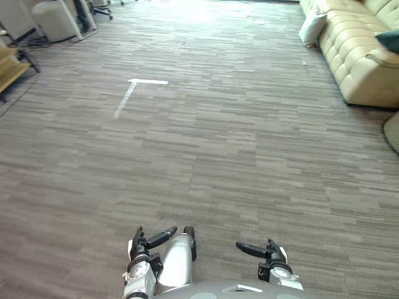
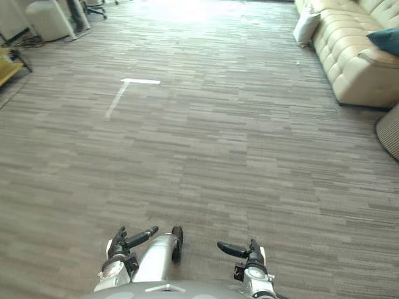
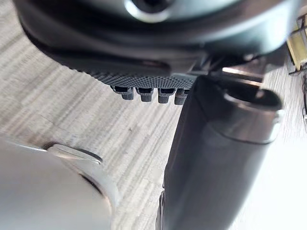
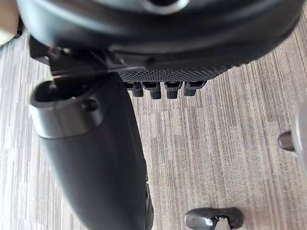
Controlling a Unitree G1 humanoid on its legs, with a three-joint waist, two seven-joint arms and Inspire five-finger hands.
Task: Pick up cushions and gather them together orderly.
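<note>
A white cushion (image 1: 311, 28) leans against the front of the cream sofa (image 1: 355, 50) at the far right. A dark teal cushion (image 1: 389, 40) lies on the sofa's seat. At the right edge a ribbed beige pouf stands on the carpet, cut off by the view. My left hand (image 1: 153, 242) and right hand (image 1: 262, 251) hang low in front of me, far from all of these. Both are open with straight fingers (image 3: 144, 93) and hold nothing; bare carpet shows past the right hand's fingers (image 4: 163, 88).
A white tape corner (image 1: 134, 87) marks the carpet ahead on the left. A grey round seat (image 1: 55, 18), a chair base (image 1: 101, 9) and a yellow low table (image 1: 9, 67) stand at the far left. Wide carpet lies between me and the sofa.
</note>
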